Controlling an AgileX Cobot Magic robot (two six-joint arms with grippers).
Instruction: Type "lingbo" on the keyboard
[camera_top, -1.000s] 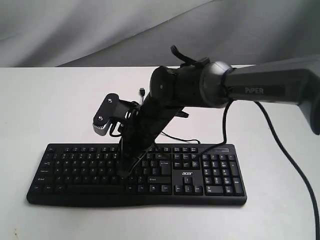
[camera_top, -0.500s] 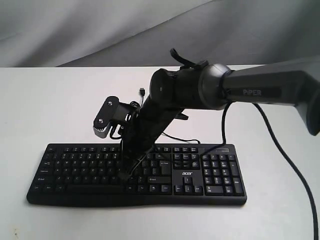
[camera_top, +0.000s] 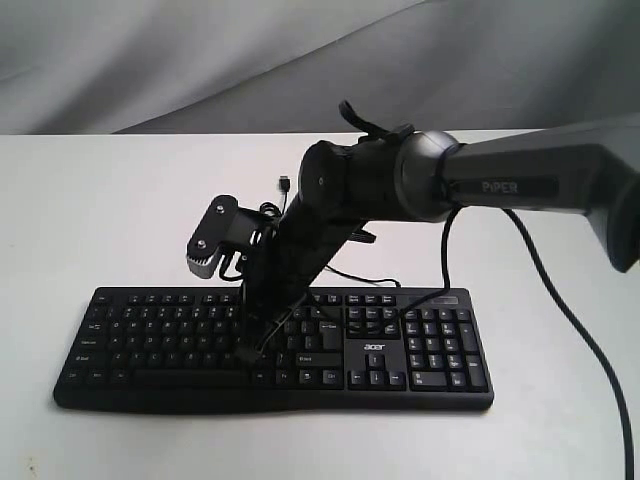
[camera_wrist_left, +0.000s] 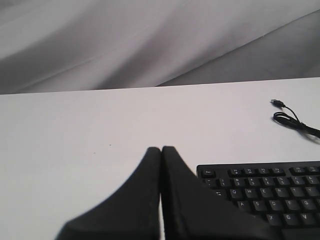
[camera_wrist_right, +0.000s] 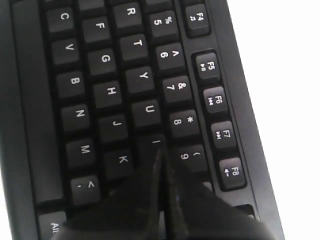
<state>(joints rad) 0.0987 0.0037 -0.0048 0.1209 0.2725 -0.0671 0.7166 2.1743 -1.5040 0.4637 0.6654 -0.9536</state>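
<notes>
The keyboard (camera_top: 420, 350) lay flat on the white surface (camera_top: 120, 220), low in the middle of the exterior view, with its long front edge toward the camera and its number pad to the right. The white "acer" logo (camera_top: 374, 347) sat above the arrow keys. Its thin black cable (camera_wrist_left: 295, 122) lay in loops on the surface behind the keyboard and ended in a free USB plug (camera_wrist_left: 276, 103).

The right arm (camera_top: 520, 180) reached in from the right and angled down across the middle of the keyboard. The right gripper (camera_wrist_right: 160, 151) was clenched with its two fingers pressed flat together, and it held nothing. Its joined tip stood at the near edge of the I key (camera_wrist_right: 156, 142), between the K and 9 keys. Whether the key was depressed could not be determined.

The left gripper (camera_wrist_left: 161, 149) was likewise clenched and held nothing. It was held well above the surface and away from the keyboard, out of the exterior view, without touching the keyboard.
</notes>
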